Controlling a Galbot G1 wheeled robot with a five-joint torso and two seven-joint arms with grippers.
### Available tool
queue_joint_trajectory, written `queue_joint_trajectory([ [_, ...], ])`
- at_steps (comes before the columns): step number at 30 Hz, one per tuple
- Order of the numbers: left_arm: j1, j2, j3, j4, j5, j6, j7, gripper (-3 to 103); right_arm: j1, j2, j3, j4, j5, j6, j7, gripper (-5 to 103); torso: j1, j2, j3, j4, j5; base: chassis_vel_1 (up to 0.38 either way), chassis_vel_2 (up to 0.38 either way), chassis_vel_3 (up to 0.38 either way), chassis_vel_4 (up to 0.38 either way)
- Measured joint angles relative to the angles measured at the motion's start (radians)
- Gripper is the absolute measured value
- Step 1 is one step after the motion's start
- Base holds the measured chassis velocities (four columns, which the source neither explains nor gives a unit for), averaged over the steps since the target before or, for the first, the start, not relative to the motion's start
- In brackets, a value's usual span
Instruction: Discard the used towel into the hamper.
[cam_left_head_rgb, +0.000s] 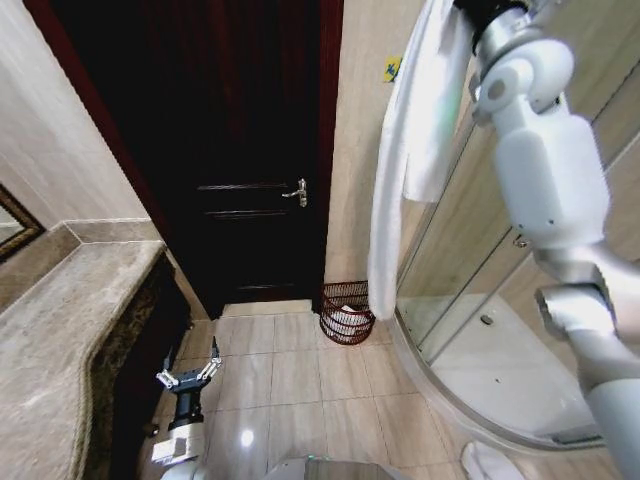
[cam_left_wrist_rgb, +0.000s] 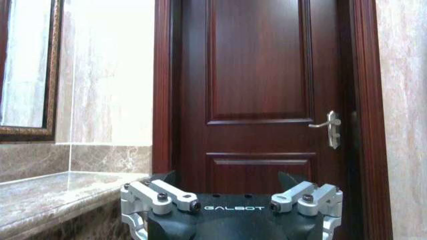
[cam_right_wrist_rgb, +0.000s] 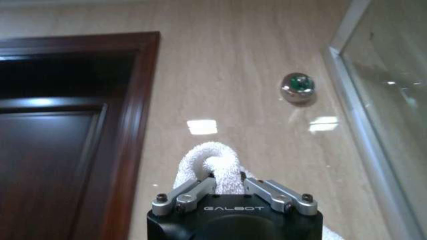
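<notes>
The white towel (cam_left_head_rgb: 415, 130) hangs long and folded from high up on the right, in front of the shower glass. My right gripper (cam_right_wrist_rgb: 229, 182) is shut on the towel's (cam_right_wrist_rgb: 212, 165) top fold, close to the beige wall. The hamper (cam_left_head_rgb: 347, 312), a round dark red-brown openwork basket, stands on the tiled floor in the corner between door and shower, below and a little left of the towel's lower end; something white lies inside it. My left gripper (cam_left_head_rgb: 190, 375) hangs low beside the counter, open and holding nothing, and faces the door (cam_left_wrist_rgb: 233, 192).
A dark wooden door (cam_left_head_rgb: 240, 150) with a metal handle (cam_left_head_rgb: 297, 192) is straight ahead. A marble counter (cam_left_head_rgb: 60, 340) runs along the left. The curved glass shower enclosure (cam_left_head_rgb: 500, 300) takes up the right. A round metal knob (cam_right_wrist_rgb: 297, 86) sits on the wall. Tiled floor lies open before the hamper.
</notes>
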Motion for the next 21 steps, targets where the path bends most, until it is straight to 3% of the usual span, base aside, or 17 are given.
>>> queue_joint_trajectory([
  [11,0.013,0.000,-0.003,-0.032,0.021,0.001,-0.011,100,-0.118,0.001,0.054,-0.064,-0.085,0.049,-0.029,4,0.000,0.000,0.000,-0.0001,0.0003,0.000,0.000,0.000,0.000],
  [21,0.009,0.000,0.012,-0.011,0.064,-0.018,-0.010,100,-0.231,0.009,0.051,0.028,-0.094,0.053,-0.029,4,0.000,0.000,0.000,0.0001,0.0000,0.000,0.000,0.000,0.000],
])
